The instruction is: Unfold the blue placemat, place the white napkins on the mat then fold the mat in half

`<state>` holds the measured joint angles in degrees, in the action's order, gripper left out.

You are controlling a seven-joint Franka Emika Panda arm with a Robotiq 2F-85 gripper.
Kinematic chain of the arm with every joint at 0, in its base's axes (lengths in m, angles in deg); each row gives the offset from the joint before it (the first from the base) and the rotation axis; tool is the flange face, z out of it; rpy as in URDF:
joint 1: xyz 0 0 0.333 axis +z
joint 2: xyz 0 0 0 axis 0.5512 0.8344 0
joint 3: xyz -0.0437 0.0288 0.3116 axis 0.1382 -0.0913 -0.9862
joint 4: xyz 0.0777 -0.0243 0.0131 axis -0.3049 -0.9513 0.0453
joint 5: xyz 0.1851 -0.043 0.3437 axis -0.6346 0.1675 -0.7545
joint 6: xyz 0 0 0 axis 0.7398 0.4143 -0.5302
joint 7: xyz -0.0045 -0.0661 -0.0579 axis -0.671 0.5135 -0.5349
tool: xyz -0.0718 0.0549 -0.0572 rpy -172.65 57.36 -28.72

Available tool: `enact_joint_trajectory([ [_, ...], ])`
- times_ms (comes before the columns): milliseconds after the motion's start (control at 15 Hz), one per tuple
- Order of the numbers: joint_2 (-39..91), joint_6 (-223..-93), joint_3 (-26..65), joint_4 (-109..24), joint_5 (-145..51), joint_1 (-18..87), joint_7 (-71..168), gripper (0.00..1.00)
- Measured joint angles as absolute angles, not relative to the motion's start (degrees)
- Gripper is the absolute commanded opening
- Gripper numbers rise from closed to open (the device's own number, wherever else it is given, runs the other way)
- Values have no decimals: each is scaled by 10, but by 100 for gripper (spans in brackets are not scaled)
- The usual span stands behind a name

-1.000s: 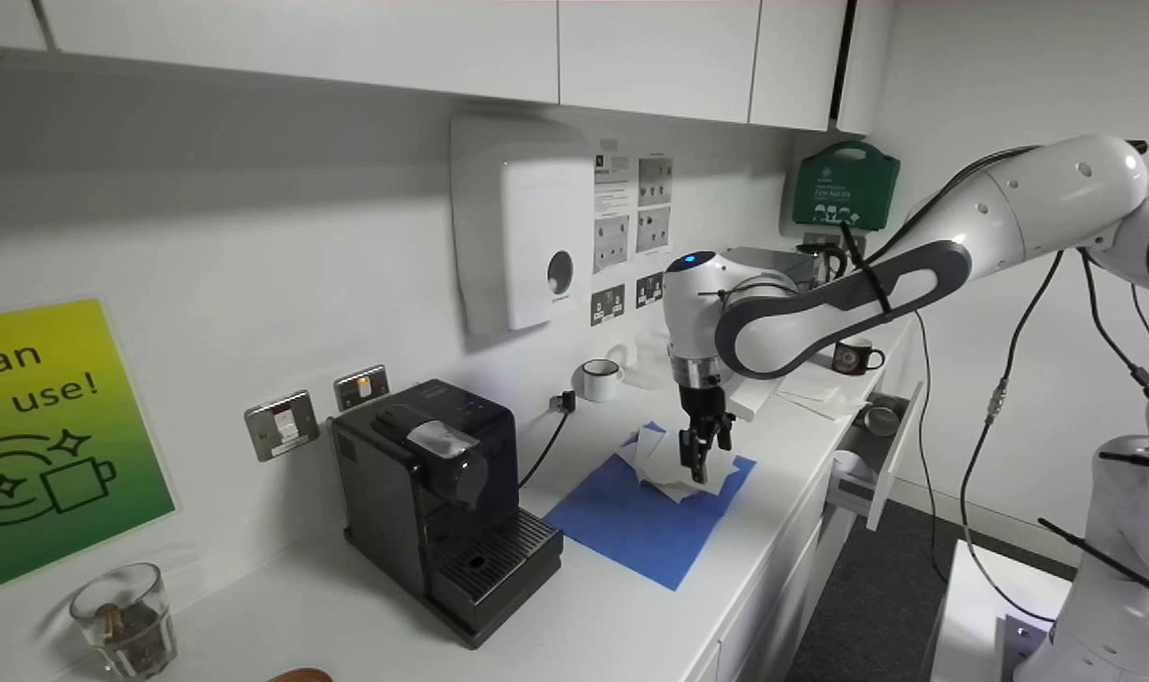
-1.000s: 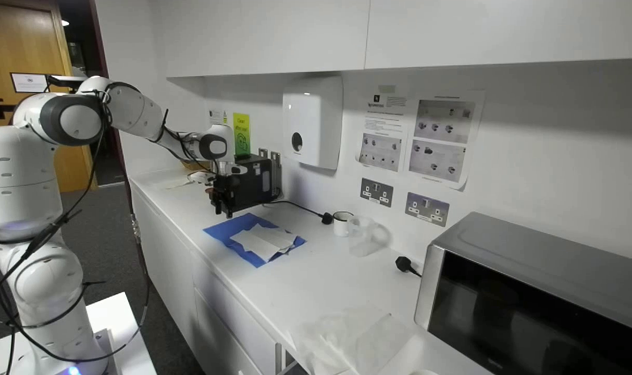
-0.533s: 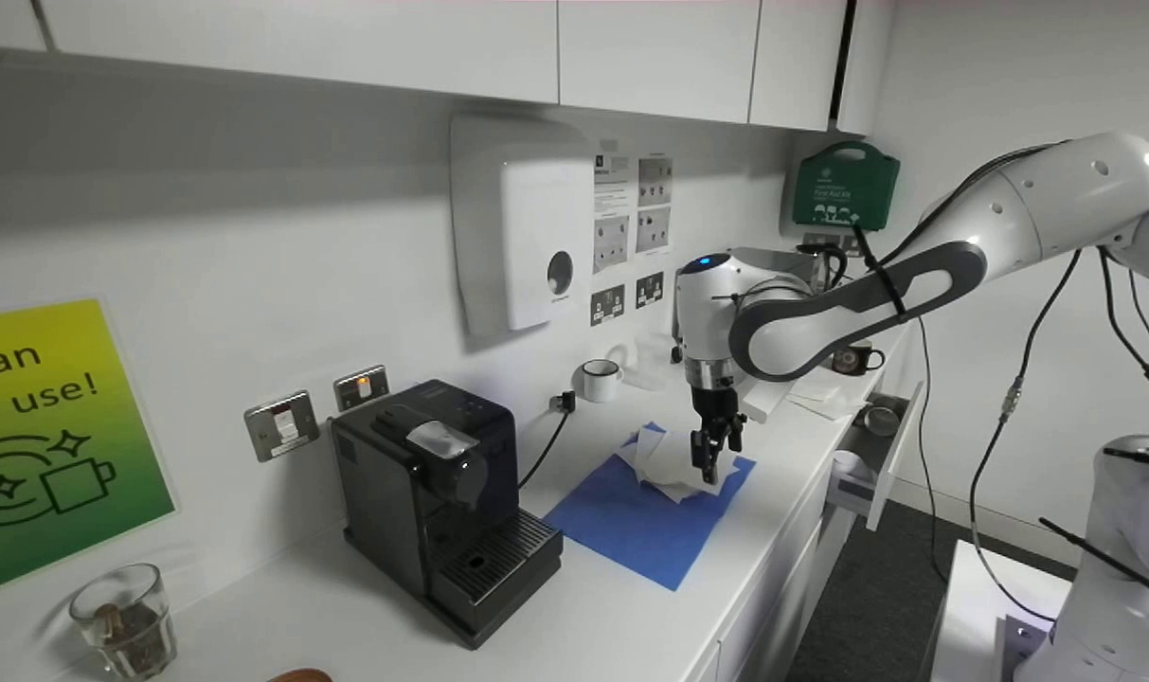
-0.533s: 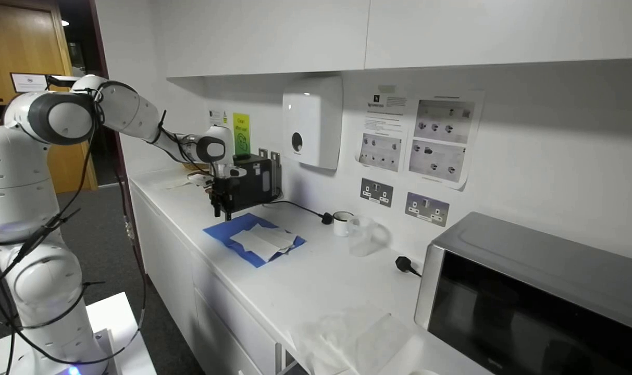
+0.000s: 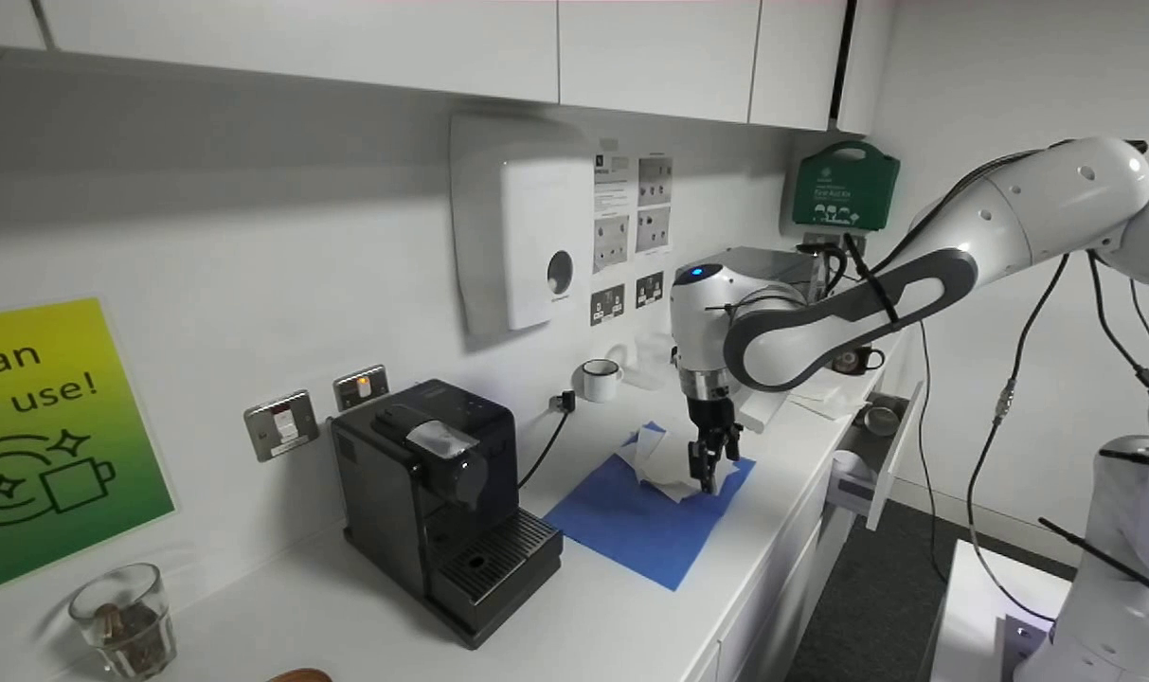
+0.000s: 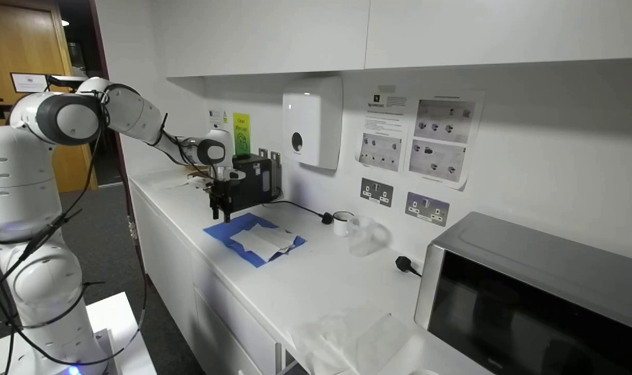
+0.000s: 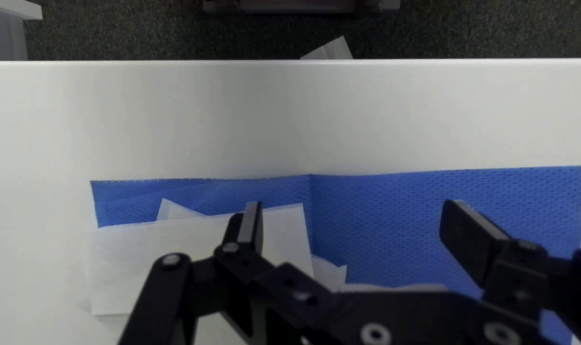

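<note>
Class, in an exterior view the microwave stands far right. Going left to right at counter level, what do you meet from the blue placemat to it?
Blue placemat, black plug, white mug, clear container, another black plug, microwave.

Arm point(image 6: 21, 166) is glossy white: rounded shells point(image 5: 1057, 204) dotted with small round marks point(image 5: 1087, 172), dark grey trim point(image 6: 49, 119) at joints. Wrist head point(image 5: 699, 322): blue light point(image 5: 697, 272) on top, silver collar point(image 5: 705, 383) below. Black cables point(image 6: 43, 238) strapped on with black ties point(image 5: 873, 281), long tails; one has a silver inline connector point(image 5: 1006, 399). Tool point(image 7: 359, 220) is black: angular linkages point(image 7: 290, 292), silver screws point(image 7: 375, 334), fingers point(image 7: 248, 223) with a lighter grey edge.
</note>
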<state>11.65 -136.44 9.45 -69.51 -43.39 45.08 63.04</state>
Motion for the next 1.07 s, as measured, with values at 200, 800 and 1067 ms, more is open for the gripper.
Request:
enact_joint_trajectory([
  [200,142,-1361,79,-675,-432,456,631,100],
  [800,216,-1255,42,-567,-372,510,637,100],
  [1067,250,-1203,39,-517,-333,537,639,100],
])
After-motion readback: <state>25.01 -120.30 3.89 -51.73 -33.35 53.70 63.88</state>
